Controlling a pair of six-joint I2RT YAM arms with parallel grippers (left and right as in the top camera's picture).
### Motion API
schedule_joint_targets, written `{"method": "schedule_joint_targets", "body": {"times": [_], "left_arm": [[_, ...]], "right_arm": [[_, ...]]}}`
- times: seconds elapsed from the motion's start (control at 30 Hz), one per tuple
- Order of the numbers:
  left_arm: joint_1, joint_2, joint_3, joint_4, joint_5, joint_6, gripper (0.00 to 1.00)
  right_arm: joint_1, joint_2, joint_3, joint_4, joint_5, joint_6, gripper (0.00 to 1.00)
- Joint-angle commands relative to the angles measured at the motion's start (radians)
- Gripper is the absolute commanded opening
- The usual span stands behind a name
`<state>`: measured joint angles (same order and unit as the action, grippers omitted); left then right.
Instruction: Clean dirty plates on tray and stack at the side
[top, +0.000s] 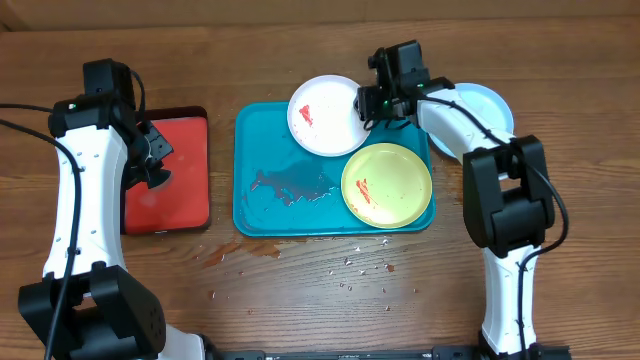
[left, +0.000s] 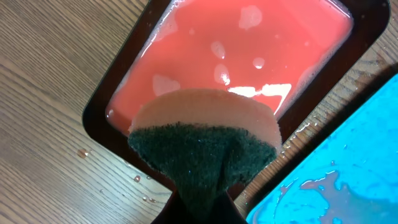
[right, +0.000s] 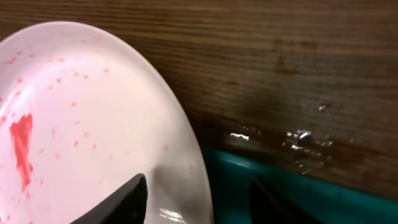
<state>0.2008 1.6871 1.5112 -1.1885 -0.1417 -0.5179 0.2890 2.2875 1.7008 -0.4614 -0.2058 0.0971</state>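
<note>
The teal tray (top: 260, 210) holds a white plate (top: 322, 115) with red smears, leaning on its far rim, and at its front right, a yellow-green plate (top: 387, 185) with a red smear. A light blue plate (top: 490, 105) lies on the table to the right of the tray, partly hidden by my right arm. My right gripper (top: 372, 103) is open and straddles the white plate's right rim (right: 81, 124), one finger over the plate and one beyond it (right: 199, 205). My left gripper (left: 202, 211) is shut on a sponge (left: 205, 143), green pad facing the camera, above the red tray.
A smaller red tray (top: 170, 200) with a dark rim and pinkish water (left: 249, 50) sits left of the teal tray (left: 348, 155). A reddish puddle (top: 295, 183) lies on the teal tray floor. Water drops (top: 350, 265) dot the table in front.
</note>
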Motion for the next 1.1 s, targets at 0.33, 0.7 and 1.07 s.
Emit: {"method": "schedule_joint_targets", "body": {"times": [0.33, 0.7, 1.07], "left_arm": [[0.002, 0.007, -0.005, 0.008, 0.01, -0.01, 0.04], [0.002, 0.007, -0.005, 0.008, 0.013, -0.01, 0.04], [0.002, 0.007, -0.005, 0.011, 0.039, -0.01, 0.04]], "right_arm": [[0.111, -0.04, 0.01, -0.126, -0.084, 0.005, 0.26], [0.164, -0.095, 0.01, -0.16, -0.034, 0.038, 0.38], [0.167, -0.03, 0.006, -0.099, 0.031, 0.236, 0.41]]}}
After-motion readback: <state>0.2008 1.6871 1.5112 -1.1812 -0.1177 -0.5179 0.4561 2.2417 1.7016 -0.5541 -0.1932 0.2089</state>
